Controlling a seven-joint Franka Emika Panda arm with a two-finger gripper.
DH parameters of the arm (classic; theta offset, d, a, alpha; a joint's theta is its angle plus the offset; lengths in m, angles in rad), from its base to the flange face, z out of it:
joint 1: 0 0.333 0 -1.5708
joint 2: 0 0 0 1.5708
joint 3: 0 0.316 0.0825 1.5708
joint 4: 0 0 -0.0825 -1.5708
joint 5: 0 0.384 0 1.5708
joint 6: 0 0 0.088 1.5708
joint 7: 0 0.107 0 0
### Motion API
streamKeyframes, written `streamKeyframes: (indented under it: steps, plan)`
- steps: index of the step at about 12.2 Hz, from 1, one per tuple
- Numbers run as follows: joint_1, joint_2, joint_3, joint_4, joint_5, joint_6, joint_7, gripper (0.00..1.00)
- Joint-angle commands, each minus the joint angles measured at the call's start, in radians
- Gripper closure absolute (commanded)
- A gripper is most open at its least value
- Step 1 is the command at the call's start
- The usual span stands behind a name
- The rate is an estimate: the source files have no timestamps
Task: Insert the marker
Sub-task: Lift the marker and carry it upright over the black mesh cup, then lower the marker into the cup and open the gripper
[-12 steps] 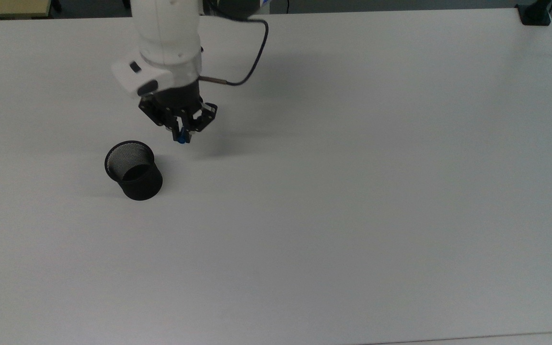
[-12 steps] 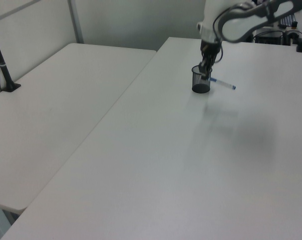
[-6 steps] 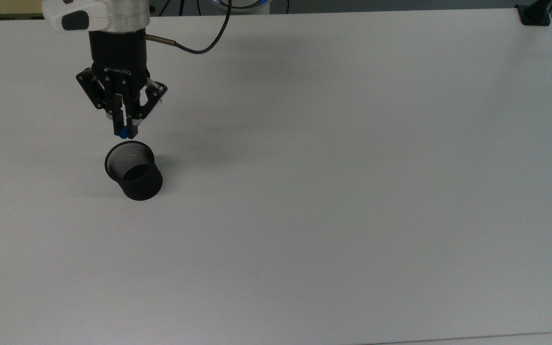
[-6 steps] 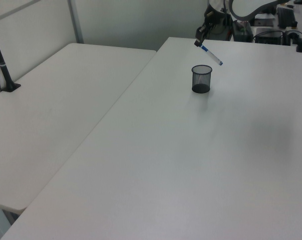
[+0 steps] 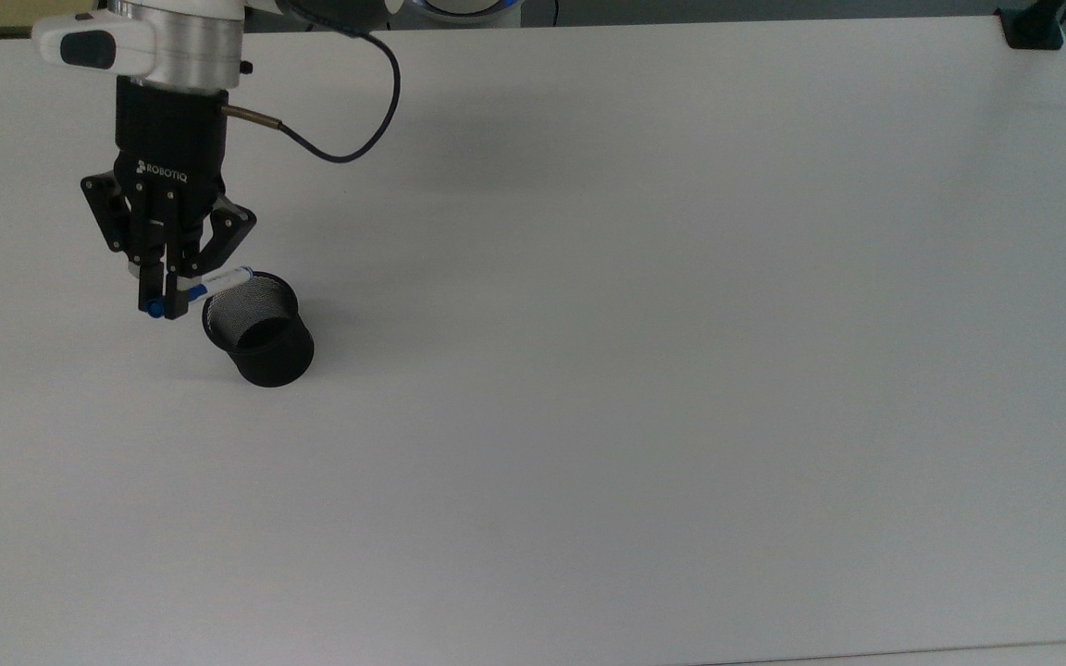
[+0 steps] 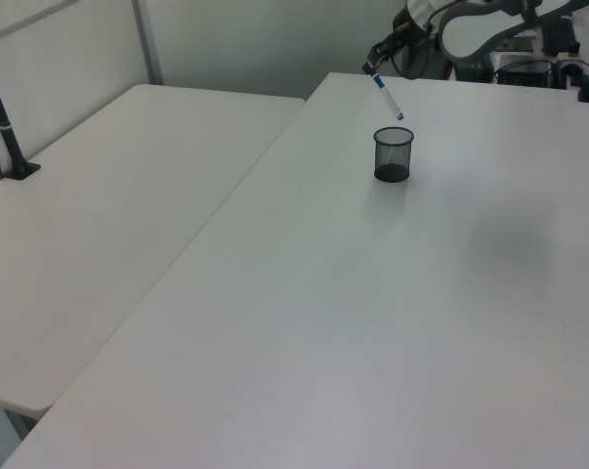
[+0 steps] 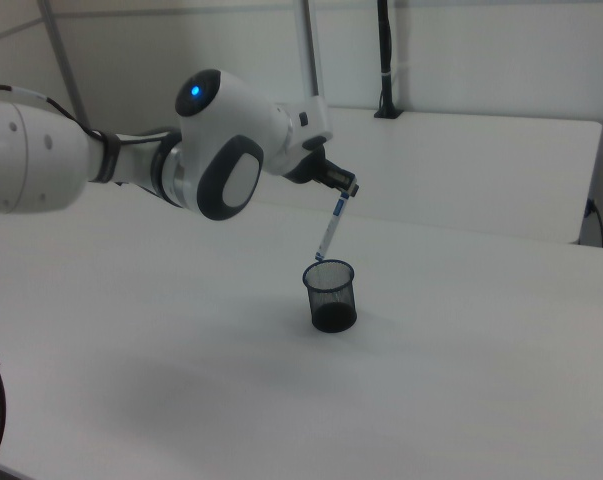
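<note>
We saw the arm (image 5: pixel 172 37) cut off by the top view's upper edge. The fingers (image 5: pixel 167 291) covered part of the marker (image 5: pixel 223 277), and its print was too small to read. In the left view the gripper (image 6: pixel 372 66) was too small to tell its fingers.

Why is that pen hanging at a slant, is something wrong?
Nothing looks damaged or spilled. The gripper pinches the marker by its upper end, so it hangs tilted, its lower tip just above the rim of the upright black mesh cup, not yet inside.
</note>
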Motion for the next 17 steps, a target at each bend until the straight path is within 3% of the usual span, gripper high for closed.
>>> streamKeyframes:
  steps: [1, 5, 11, 12, 13, 14, 15, 17]
  plan:
    - [0.006, 0.049, -0.004, -0.011, 0.014, 0.098, 0.008, 1.00]
    - [0.006, 0.042, -0.004, -0.091, 0.005, 0.102, -0.018, 1.00]
    - [0.010, 0.043, -0.004, -0.131, 0.002, 0.104, -0.033, 0.97]
    - [0.009, 0.042, -0.004, -0.131, 0.002, 0.105, -0.032, 0.92]
    - [0.006, 0.039, -0.004, -0.131, 0.003, 0.104, -0.030, 0.66]
    - [0.006, 0.035, -0.004, -0.128, 0.005, 0.102, -0.026, 0.57]
    - [0.006, 0.034, -0.004, -0.128, 0.005, 0.102, -0.023, 0.38]
    - [0.004, 0.020, -0.004, -0.125, 0.008, 0.101, -0.018, 0.22]
